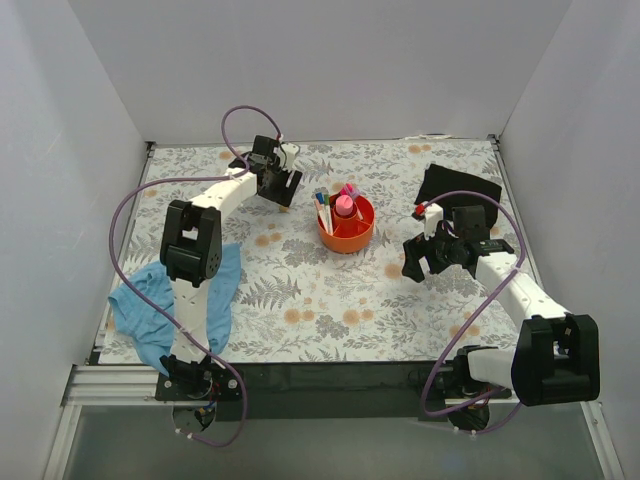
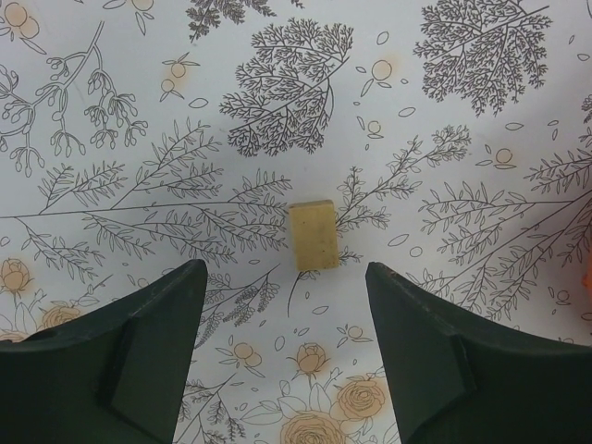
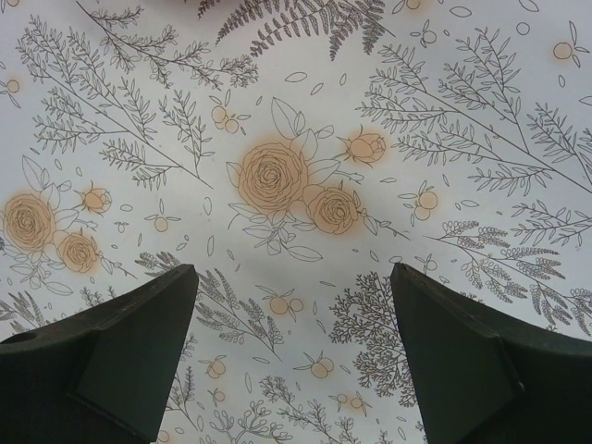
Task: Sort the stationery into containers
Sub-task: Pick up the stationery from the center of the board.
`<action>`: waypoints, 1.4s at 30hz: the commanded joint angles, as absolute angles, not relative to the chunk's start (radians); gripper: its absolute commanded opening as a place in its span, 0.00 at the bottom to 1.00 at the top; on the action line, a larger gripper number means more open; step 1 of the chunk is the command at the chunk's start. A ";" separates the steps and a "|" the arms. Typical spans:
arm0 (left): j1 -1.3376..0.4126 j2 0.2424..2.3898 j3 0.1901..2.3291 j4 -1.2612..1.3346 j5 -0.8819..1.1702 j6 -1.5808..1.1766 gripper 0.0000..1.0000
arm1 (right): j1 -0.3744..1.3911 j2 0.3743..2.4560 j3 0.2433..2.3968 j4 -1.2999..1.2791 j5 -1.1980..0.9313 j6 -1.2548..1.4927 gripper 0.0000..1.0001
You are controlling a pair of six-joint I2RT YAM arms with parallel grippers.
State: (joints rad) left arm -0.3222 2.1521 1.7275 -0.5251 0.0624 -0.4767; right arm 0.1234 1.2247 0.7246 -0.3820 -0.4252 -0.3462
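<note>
A small tan block (image 2: 313,235) lies flat on the floral table cover. My left gripper (image 2: 285,277) is open and hovers above it, the block just ahead of the gap between its fingers; it shows at the back left in the top view (image 1: 283,190). The round orange organizer (image 1: 362,232) stands mid-table and holds white pens (image 1: 322,210) with coloured caps and a pink highlighter (image 1: 344,205). My right gripper (image 1: 420,262) is open and empty, to the right of the organizer, over bare cover in its wrist view (image 3: 294,271).
A blue cloth (image 1: 150,305) lies bunched at the table's left front beside the left arm's base. A black cloth-like item (image 1: 458,185) lies at the back right. White walls enclose the table on three sides.
</note>
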 commanded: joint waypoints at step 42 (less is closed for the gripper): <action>-0.411 1.628 1.432 -0.294 0.435 -0.635 0.00 | 0.115 1.253 0.788 -0.353 -0.423 -0.356 0.94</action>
State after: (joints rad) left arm -0.3408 1.7432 1.5833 -0.4438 0.2783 -0.5800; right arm 0.1188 1.2652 0.7502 -0.3637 -0.4236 -0.3458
